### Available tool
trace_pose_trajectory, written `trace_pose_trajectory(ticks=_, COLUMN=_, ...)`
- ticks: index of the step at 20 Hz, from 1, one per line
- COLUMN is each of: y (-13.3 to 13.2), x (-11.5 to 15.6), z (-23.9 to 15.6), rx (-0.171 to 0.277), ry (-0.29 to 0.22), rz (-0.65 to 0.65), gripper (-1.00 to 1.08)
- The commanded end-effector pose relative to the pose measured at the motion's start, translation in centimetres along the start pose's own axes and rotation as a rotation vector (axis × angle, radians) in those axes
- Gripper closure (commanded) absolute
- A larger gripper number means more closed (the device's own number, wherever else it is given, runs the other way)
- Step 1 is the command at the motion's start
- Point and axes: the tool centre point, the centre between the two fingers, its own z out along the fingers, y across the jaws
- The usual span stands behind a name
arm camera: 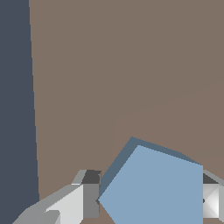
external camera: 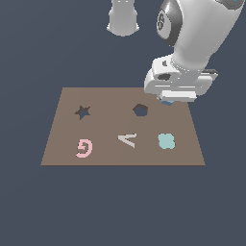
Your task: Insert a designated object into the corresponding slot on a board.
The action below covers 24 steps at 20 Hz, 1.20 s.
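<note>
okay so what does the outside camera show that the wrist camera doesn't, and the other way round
Only the exterior view shows the pentagon slot, the star cutout, the pink G, the white V, the teal clover and the arm's body.

Only the wrist view shows the blue pentagon block's full shape, sitting between the claw's fingers.

Both show the brown board and the block, which in the exterior view is just a blue sliver under the claw.

Bare board (external camera: 115,127) between tool (external camera: 169,101) and pentagon slot (external camera: 140,110); path unobstructed.
</note>
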Motion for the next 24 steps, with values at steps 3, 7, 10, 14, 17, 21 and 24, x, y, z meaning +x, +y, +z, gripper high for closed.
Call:
trace_pose_trajectory(ticks=3, y=0.01, x=0.01, z=0.09, rx=0.0, ry=0.0, rz=0.0, gripper=1.08)
trace_pose_trajectory(ticks=7, y=0.01, x=0.01, z=0.09, rx=0.0, ry=0.0, rz=0.0, gripper=1.08)
trace_pose_trajectory(ticks=10, y=-0.02, x=0.02, z=0.02, rx=0.0, ry=0.001, rz=0.0, gripper=1.08)
trace_pose_trajectory(ticks=14, y=0.05, x=-0.02, z=-0.01, rx=0.0, ry=0.001, rz=-0.011, gripper=1.08)
trace_pose_trajectory(ticks=17, y=0.2, x=-0.1, z=-0.02, rx=0.0, ry=0.001, rz=-0.034, gripper=1.08)
trace_pose_trajectory(ticks=21, y=0.54, x=-0.26, z=-0.05, rx=0.0, ry=0.001, rz=-0.085, gripper=1.08)
trace_pose_trajectory(ticks=24, y=0.91, x=-0.41, z=-0.08, rx=0.0, ry=0.001, rz=-0.137, gripper=1.08)
